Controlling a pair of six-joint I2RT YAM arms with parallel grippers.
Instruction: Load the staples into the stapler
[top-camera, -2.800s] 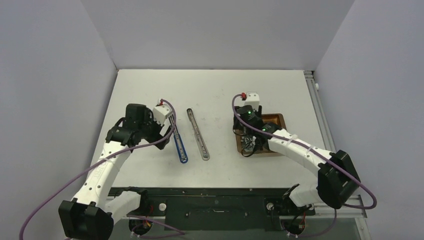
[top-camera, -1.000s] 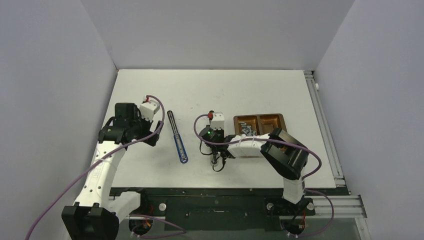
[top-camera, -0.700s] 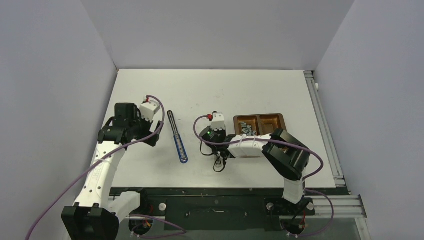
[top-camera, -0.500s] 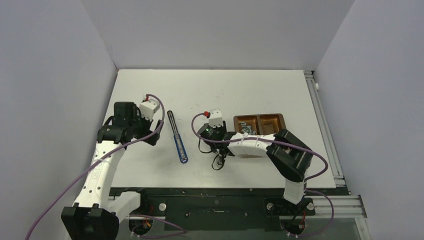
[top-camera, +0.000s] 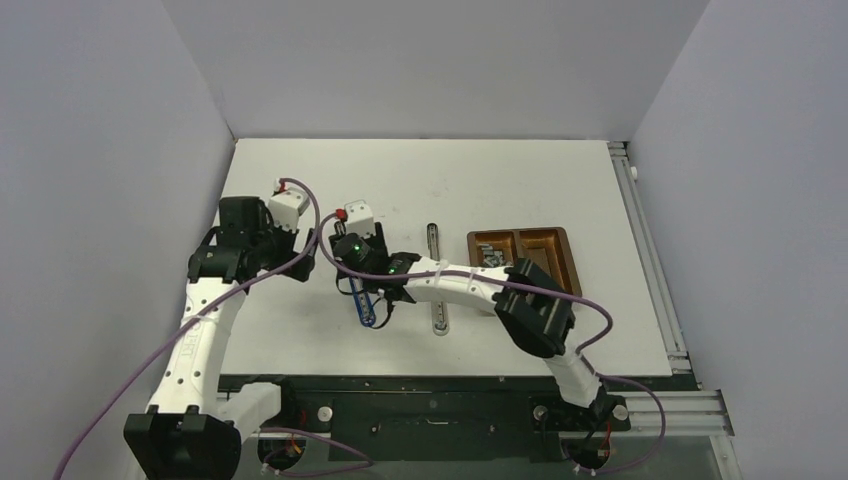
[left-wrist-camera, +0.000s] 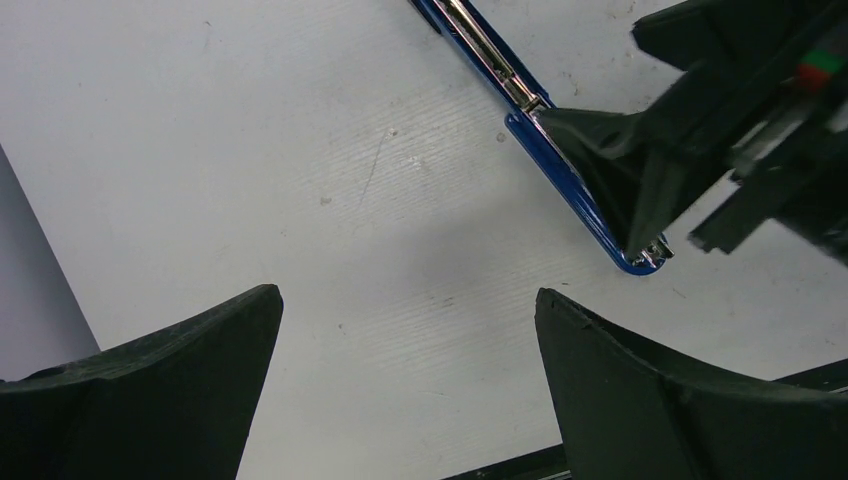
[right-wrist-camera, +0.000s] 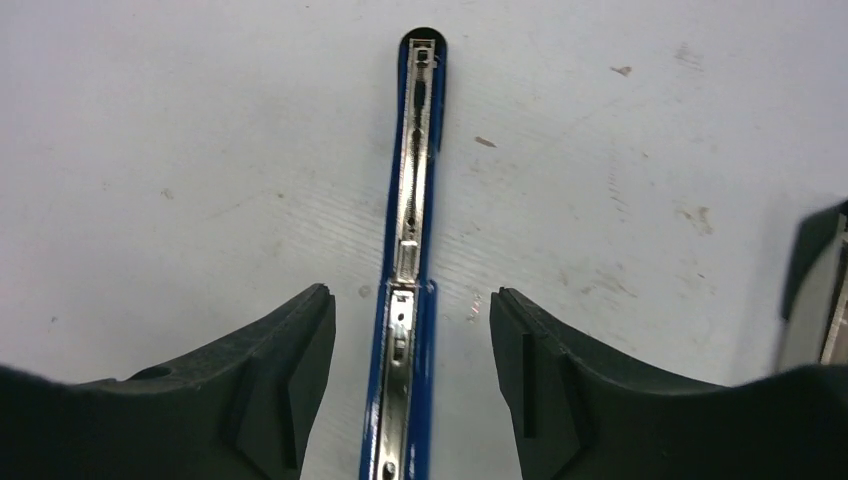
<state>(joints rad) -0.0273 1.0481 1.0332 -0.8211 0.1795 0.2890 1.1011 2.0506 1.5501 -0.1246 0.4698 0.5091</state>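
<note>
The stapler's blue half (top-camera: 362, 303) lies on the white table with its metal channel (right-wrist-camera: 412, 220) facing up. My right gripper (top-camera: 378, 300) hangs over it, open, and its fingers (right-wrist-camera: 270, 390) straddle the blue half (right-wrist-camera: 408, 380) without touching it. A silver stapler bar (top-camera: 436, 285) lies apart to the right. The staples (top-camera: 492, 258) are a small grey pile in the left half of a brown tray (top-camera: 548, 262). My left gripper (top-camera: 303, 268) is open and holds nothing, left of the blue half (left-wrist-camera: 575, 180); in the left wrist view, bare table shows around the left gripper (left-wrist-camera: 410, 385).
The right forearm (top-camera: 460, 285) stretches across the table's middle, over the silver bar's near part. The silver bar's end shows at the right edge (right-wrist-camera: 820, 290) of the right wrist view. A black rail (top-camera: 420, 400) runs along the near edge.
The right arm swung left from beside the tray to the blue stapler half. The silver bar now lies partly covered. The left arm drew back slightly.
</note>
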